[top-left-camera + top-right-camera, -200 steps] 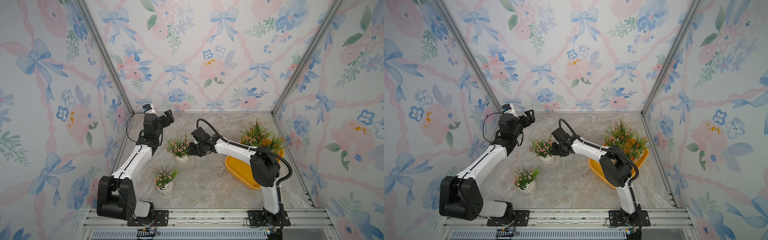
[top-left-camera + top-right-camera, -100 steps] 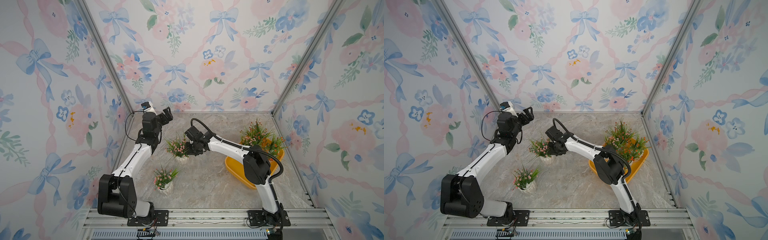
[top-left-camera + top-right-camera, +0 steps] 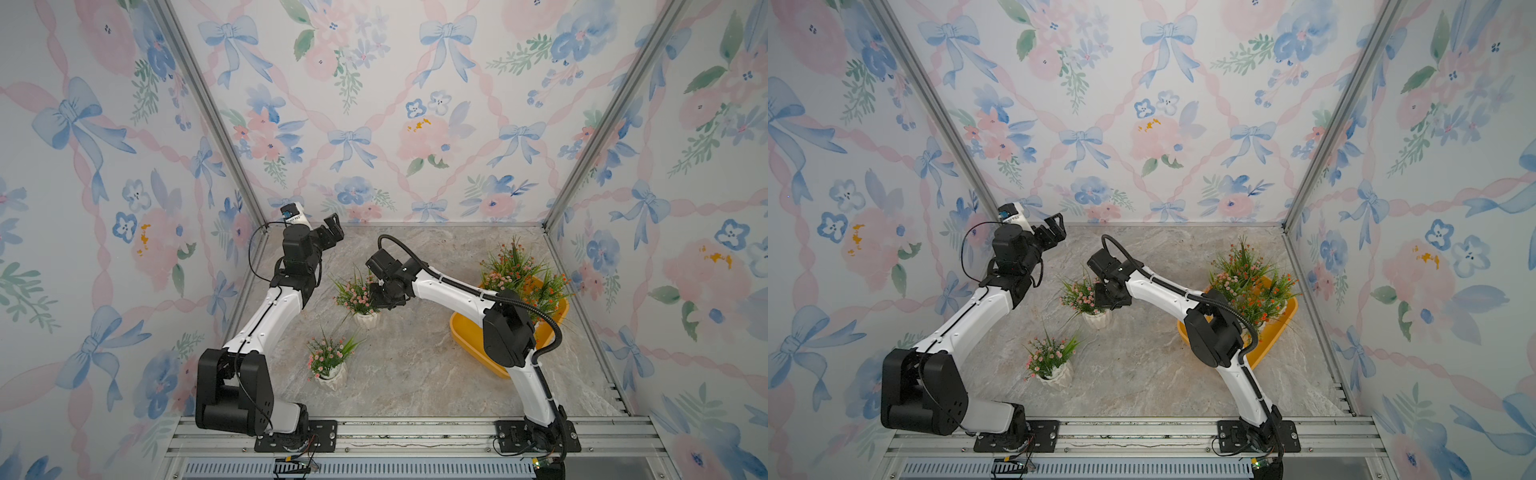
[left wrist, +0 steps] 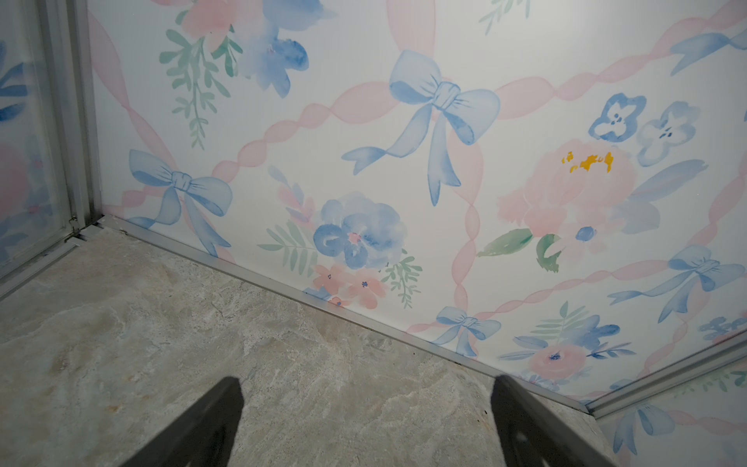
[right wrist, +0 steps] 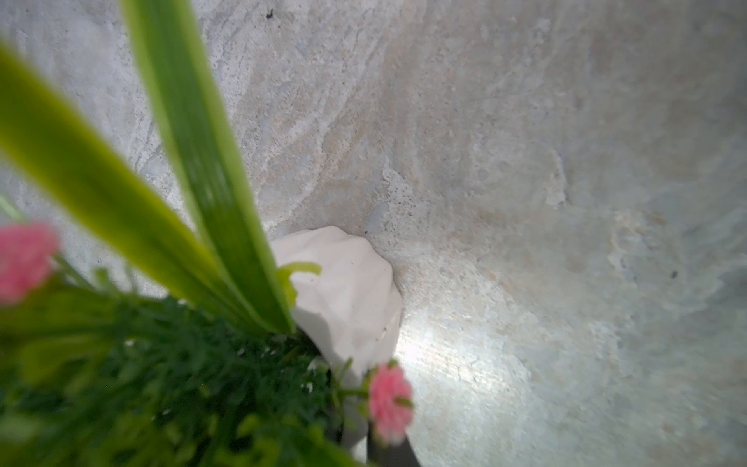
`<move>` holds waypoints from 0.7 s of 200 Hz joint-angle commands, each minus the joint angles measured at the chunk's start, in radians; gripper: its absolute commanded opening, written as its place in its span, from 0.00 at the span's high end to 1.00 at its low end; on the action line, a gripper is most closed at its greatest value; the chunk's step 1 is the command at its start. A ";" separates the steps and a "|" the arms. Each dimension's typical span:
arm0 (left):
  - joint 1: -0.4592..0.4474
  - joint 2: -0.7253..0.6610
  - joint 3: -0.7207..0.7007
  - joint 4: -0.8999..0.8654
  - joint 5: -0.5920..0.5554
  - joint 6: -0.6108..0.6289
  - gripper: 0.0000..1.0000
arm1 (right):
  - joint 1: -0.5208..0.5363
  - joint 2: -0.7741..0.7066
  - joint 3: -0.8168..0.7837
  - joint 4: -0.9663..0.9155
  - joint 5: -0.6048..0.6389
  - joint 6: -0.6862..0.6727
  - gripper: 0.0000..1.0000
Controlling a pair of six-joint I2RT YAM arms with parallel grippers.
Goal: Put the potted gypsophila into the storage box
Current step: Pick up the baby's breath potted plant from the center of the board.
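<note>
Marble-look tabletop (image 3: 419,365), walled on three sides by floral bow-print panels.

Nearest the front edge, left of centre: nearer pink gypsophila (image 3: 328,365), upright in its white pot, untouched.

Behind it, mid-table: farther pink gypsophila (image 3: 360,297), pot resting on the surface. The right gripper (image 3: 379,302) is buried in its foliage, jaws closed, apparently on the stems just above the pot. The right wrist view shows the white pot (image 5: 347,295) below bunched green.

The storage box (image 3: 459,334) lies along the right edge and carries several boxed plants (image 3: 519,274), orange-red and pink.

Far-left corner: left gripper (image 3: 336,228) raised, jaws spread, holding nothing.

Step in hand, by judgement: lift-off. The stems look soft, so the pot may swing. Best to lift straight and slowly, clear the rim, then lower base first at the box's near end, where bare yellow shows.
</note>
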State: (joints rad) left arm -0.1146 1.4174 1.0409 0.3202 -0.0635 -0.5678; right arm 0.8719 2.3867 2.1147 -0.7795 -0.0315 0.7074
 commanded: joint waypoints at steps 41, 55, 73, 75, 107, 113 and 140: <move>0.010 0.011 0.003 0.031 -0.007 0.023 0.02 | 0.007 0.028 -0.002 -0.106 0.086 -0.011 0.97; 0.012 0.011 0.005 0.031 -0.007 0.022 0.02 | 0.004 0.015 -0.005 -0.102 0.096 -0.011 1.00; 0.012 0.012 0.004 0.030 -0.007 0.022 0.02 | 0.004 -0.016 -0.010 -0.105 0.134 -0.018 1.00; 0.011 0.011 0.005 0.031 -0.006 0.021 0.02 | 0.004 -0.022 -0.013 -0.105 0.140 -0.019 1.00; 0.012 0.015 -0.001 0.035 -0.002 0.012 0.02 | -0.003 -0.125 -0.084 -0.074 0.216 -0.028 1.00; 0.012 0.017 -0.003 0.036 -0.001 0.010 0.02 | -0.004 -0.148 -0.099 -0.073 0.230 -0.028 1.00; 0.012 0.026 -0.004 0.040 0.005 -0.011 0.02 | -0.020 -0.262 -0.201 -0.038 0.264 -0.018 1.00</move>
State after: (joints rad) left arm -0.1101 1.4220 1.0409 0.3340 -0.0628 -0.5694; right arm 0.8703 2.2482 1.9762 -0.8139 0.1474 0.6941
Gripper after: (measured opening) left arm 0.979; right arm 0.122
